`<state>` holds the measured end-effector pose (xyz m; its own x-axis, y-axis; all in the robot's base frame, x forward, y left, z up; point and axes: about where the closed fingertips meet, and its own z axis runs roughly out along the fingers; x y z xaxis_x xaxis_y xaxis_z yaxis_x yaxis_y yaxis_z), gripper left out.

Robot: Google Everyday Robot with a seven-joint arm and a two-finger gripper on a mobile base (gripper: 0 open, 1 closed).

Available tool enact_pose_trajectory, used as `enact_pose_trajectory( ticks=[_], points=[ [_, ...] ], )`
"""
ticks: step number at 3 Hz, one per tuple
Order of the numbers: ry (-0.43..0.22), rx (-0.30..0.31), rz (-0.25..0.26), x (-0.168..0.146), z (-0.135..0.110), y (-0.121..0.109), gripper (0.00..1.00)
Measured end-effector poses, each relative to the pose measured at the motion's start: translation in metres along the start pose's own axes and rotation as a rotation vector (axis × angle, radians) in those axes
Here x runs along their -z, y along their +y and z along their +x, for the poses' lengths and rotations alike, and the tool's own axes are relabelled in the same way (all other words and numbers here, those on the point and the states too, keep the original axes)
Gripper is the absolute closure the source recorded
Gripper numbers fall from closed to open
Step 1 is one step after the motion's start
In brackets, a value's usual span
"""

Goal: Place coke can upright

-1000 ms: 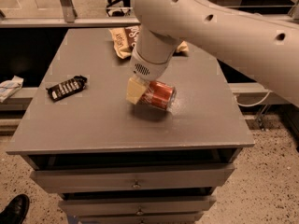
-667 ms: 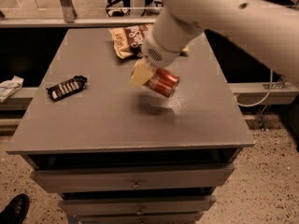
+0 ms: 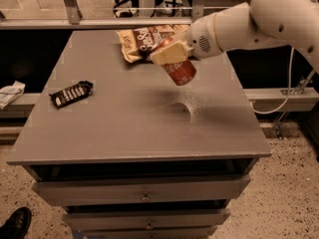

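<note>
The coke can [image 3: 180,69] is red-orange with white script. It hangs tilted in the air above the grey table top [image 3: 124,118], toward the back right. My gripper [image 3: 172,54] is shut on the can's upper end, with a cream-coloured finger [image 3: 167,55] across it. The white arm reaches in from the upper right. The can's shadow falls on the table right below it.
A brown-and-tan snack bag [image 3: 142,40] lies at the back of the table, just behind the can. A small black wrapped bar [image 3: 71,93] lies at the left. Drawers [image 3: 144,190] are below the front edge. A shoe [image 3: 15,224] is at bottom left.
The can was held low over the table in my gripper. It has been carried up and toward the back right, and the arm has drawn back to the right.
</note>
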<state>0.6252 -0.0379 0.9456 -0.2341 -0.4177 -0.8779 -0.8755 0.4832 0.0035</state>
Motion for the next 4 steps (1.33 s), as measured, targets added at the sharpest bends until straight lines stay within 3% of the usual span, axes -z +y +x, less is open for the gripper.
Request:
enact_pose_trajectory(
  ticks=[1,2,3,4],
  points=[
    [-0.265,-0.033,-0.083,0.031,0.0,-0.009,1.0],
    [-0.464,0.047,-0.166,0.054,-0.012,0.003,1.0],
    [-0.605,0.145,-0.212,0.072,-0.013,0.019,1.0],
    [-0.678,0.182,-0.246,0.078,-0.004,0.033,1.0]
  ],
)
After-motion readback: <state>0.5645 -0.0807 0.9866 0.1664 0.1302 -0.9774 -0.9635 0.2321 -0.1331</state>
